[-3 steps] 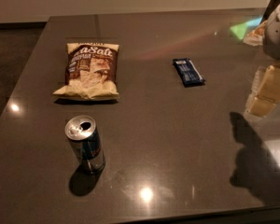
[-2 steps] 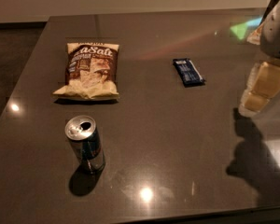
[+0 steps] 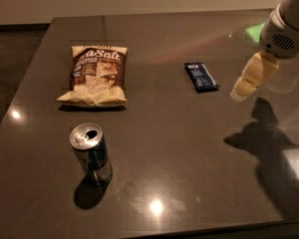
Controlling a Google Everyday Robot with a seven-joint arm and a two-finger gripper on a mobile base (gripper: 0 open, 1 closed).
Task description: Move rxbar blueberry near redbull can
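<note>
**Gripper hanging right of the bar, arm cut off**

You are seeing only the end of the arm (image 3: 288, 26); the rest is running off the right edge. The gripper (image 3: 241, 89) is pointing down and left above the bench (image 3: 189, 153), just right of the rxbar blueberry (image 3: 201, 76) and clear of it. It is open. The bar is lying flat, well apart from the redbull can (image 3: 91, 153) standing at front left.

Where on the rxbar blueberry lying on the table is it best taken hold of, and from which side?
Grip the rxbar blueberry at its middle, across its narrow width, coming straight down from above. It lies flat on the table, so only its two long edges offer purchase. The pincer hangs to the bar's right, above the table and apart from it.
</note>
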